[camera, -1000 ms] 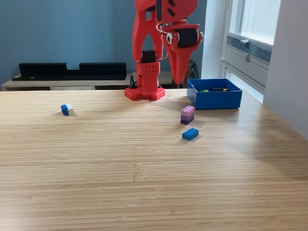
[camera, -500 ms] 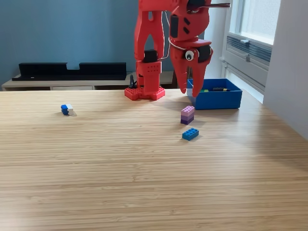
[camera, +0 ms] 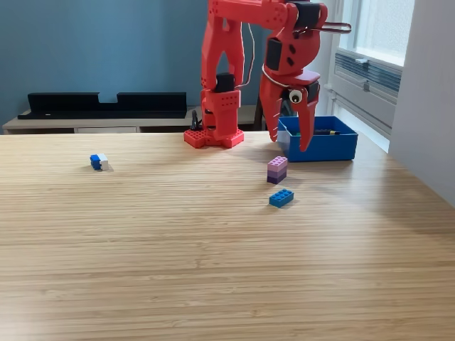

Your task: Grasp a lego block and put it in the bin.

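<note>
Hard moulded plastic, by my judgement: the purple lego block [camera: 276, 170], a short stack in three shades, stands upright on the tabletop [camera: 178, 241], light, rigid and slick on its flat sides. I would pinch it across two opposite flat faces, low enough that it does not tip. A blue lego block [camera: 281, 198] lies just beside it, nearer the camera; a blue-and-white block [camera: 99, 162] sits well apart. My claw [camera: 290, 144] hangs spread and empty above the purple block. The bin [camera: 317, 147] is near behind.
</note>
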{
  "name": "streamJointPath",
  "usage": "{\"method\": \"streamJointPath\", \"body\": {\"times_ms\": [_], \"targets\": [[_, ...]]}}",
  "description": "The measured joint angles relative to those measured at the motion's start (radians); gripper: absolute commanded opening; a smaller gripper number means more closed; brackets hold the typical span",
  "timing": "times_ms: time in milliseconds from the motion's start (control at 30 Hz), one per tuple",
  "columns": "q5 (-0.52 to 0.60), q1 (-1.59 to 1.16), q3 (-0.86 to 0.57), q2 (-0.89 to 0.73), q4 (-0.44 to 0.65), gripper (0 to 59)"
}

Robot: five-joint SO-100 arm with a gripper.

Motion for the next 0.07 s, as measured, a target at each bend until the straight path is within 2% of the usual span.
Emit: {"method": "streamJointPath", "body": {"times_ms": [67], "targets": [[0.0, -0.008, 0.0, 0.0, 0.0, 23.9]]}}
